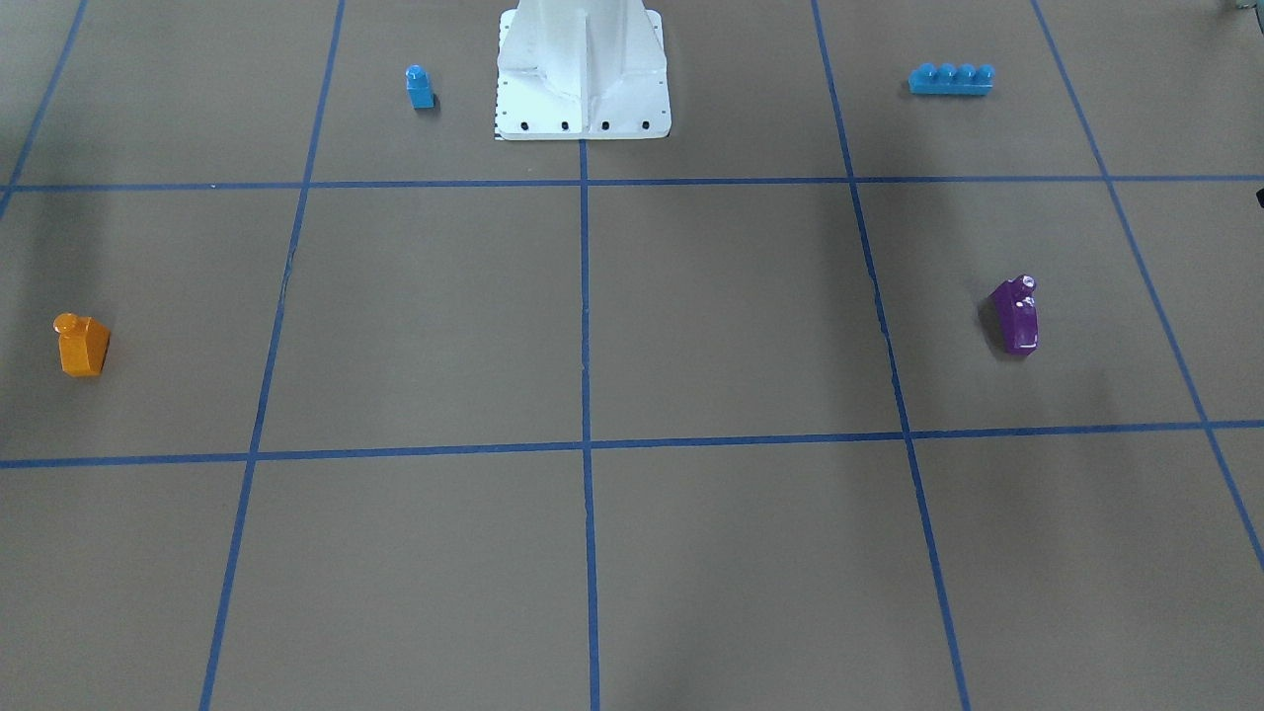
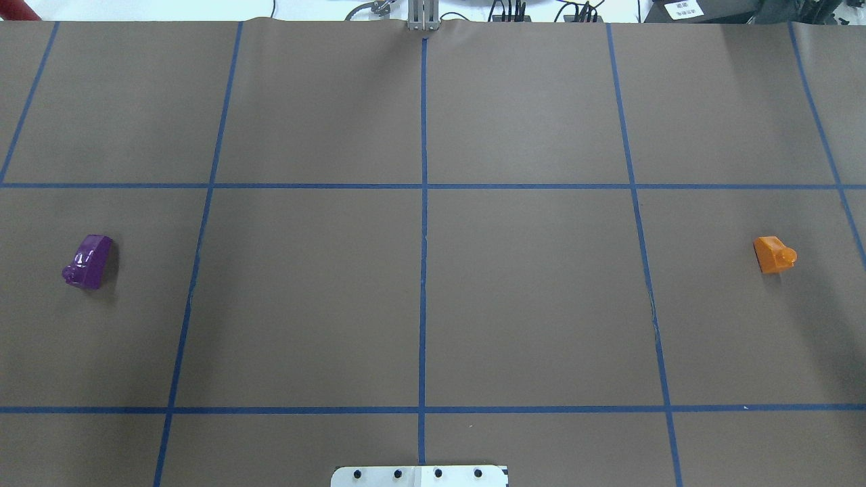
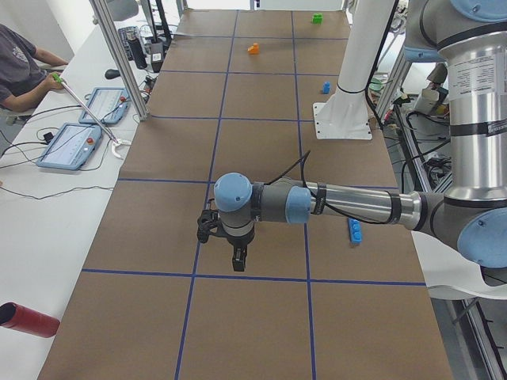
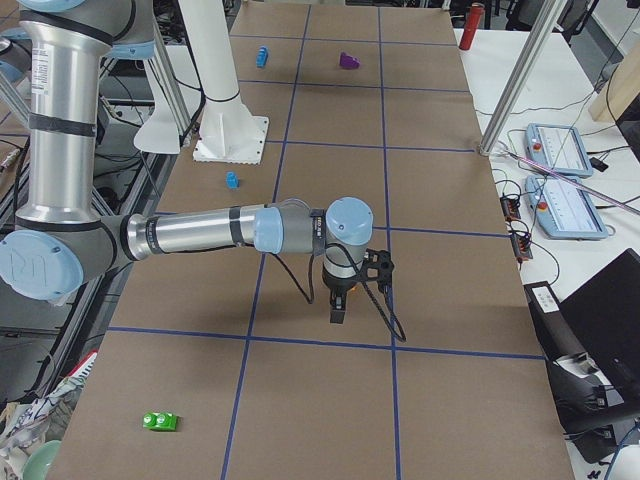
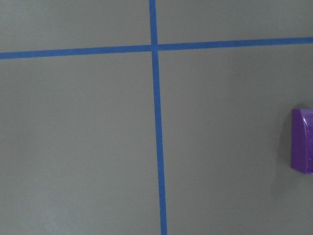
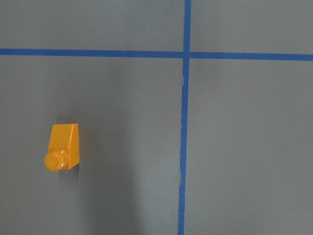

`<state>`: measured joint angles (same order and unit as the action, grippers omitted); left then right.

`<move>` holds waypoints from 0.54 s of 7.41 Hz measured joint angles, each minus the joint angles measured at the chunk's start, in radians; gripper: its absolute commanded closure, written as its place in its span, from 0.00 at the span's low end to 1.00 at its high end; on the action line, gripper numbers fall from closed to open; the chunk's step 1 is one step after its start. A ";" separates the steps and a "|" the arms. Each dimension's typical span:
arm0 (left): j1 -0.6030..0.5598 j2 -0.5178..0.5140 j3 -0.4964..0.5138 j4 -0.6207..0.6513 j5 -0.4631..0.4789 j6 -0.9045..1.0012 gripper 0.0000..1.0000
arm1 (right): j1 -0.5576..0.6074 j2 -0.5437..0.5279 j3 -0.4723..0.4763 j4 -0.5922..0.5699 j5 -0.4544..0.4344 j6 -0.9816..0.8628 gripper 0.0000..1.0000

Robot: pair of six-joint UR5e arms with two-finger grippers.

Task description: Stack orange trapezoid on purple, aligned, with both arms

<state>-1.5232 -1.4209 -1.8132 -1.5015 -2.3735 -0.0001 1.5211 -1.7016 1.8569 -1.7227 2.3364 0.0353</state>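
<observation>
The orange trapezoid (image 2: pixel 773 254) stands alone on the brown table at the right of the overhead view, stud up; it also shows in the right wrist view (image 6: pixel 63 147). The purple block (image 2: pixel 88 261) lies at the far left, and its edge shows in the left wrist view (image 5: pixel 303 142). The left gripper (image 3: pixel 238 260) hangs above the table on the near arm in the exterior left view. The right gripper (image 4: pixel 337 312) hangs above the table in the exterior right view. Neither holds anything that I can see. I cannot tell whether either is open or shut.
A small blue single-stud block (image 1: pixel 420 87) and a long blue brick (image 1: pixel 951 79) lie either side of the white pedestal base (image 1: pixel 583 94). A green block (image 4: pixel 160 421) lies at the table's right end, a red cylinder (image 3: pixel 28 320) off its left end. Blue tape lines grid the table.
</observation>
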 measured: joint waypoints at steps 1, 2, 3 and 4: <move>0.000 -0.001 -0.003 -0.002 0.002 0.000 0.00 | 0.000 -0.001 0.000 0.000 0.000 0.000 0.00; 0.000 -0.001 -0.006 -0.007 0.004 0.002 0.00 | 0.001 -0.002 0.001 0.000 0.000 0.000 0.00; 0.000 0.000 -0.004 -0.011 0.003 0.002 0.00 | 0.001 -0.002 0.001 0.000 0.001 0.000 0.00; 0.000 0.000 -0.003 -0.012 0.003 0.000 0.00 | 0.001 -0.003 0.001 0.000 0.001 0.000 0.00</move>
<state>-1.5232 -1.4209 -1.8164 -1.5130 -2.3708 -0.0005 1.5217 -1.7042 1.8582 -1.7227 2.3370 0.0353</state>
